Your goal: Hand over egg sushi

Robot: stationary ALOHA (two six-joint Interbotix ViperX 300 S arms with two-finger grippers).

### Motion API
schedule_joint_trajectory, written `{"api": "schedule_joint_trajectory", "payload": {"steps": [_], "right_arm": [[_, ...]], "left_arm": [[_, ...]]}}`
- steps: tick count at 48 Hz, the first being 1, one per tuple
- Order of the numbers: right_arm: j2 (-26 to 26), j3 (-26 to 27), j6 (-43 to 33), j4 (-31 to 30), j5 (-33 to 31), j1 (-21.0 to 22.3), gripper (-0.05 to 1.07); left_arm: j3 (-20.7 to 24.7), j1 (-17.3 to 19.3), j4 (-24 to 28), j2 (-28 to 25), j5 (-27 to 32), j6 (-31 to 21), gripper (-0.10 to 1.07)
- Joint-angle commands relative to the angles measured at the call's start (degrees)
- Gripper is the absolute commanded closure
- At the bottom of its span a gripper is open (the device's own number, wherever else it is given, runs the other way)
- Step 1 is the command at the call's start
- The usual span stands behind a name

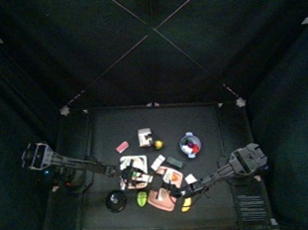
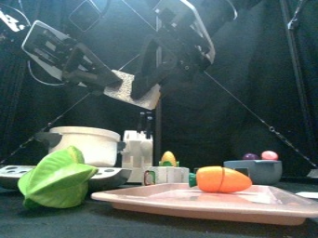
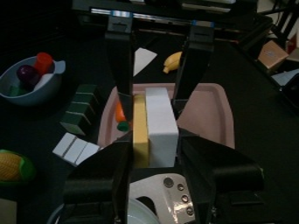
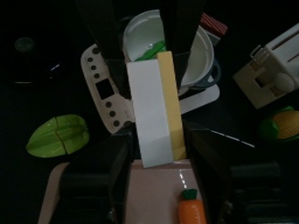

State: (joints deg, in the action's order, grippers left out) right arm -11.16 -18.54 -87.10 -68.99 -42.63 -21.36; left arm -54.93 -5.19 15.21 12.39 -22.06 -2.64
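Observation:
The egg sushi [image 3: 153,122], a white rice block with a yellow egg layer along one side, hangs in the air above the pink tray [image 3: 218,112]. My left gripper [image 3: 152,147] is shut on its near end. My right gripper [image 3: 155,87] comes in from the opposite side, and its jaws stand open on either side of the far end. In the right wrist view the egg sushi [image 4: 158,109] runs lengthwise out from my right gripper [image 4: 163,164] toward the left gripper [image 4: 146,74]. In the top view both arms meet over the table's front middle.
On the pink tray [image 2: 205,203] lies a toy carrot [image 2: 224,178]. A green star fruit [image 2: 56,181] stands at the front, a white pot [image 2: 87,141] and a small corn [image 2: 166,159] farther back. A bowl of fruit [image 3: 26,80], a banana [image 3: 173,61] and dark green blocks [image 3: 79,107] lie around.

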Motion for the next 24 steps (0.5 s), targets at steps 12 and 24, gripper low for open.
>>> {"api": "schedule_joint_trajectory", "payload": {"steps": [12,24], "right_arm": [[0.97,0.62,0.26,0.97,-1.41,0.26,0.1],[0.79,-0.18,0.35,1.85,-1.67,0.26,0.1]], "left_arm": [[1.32,0.09,-0.18,0.44,-0.62,0.18,0.39],[1.41,0.09,-0.18,0.44,-0.62,0.18,0.39]]}}
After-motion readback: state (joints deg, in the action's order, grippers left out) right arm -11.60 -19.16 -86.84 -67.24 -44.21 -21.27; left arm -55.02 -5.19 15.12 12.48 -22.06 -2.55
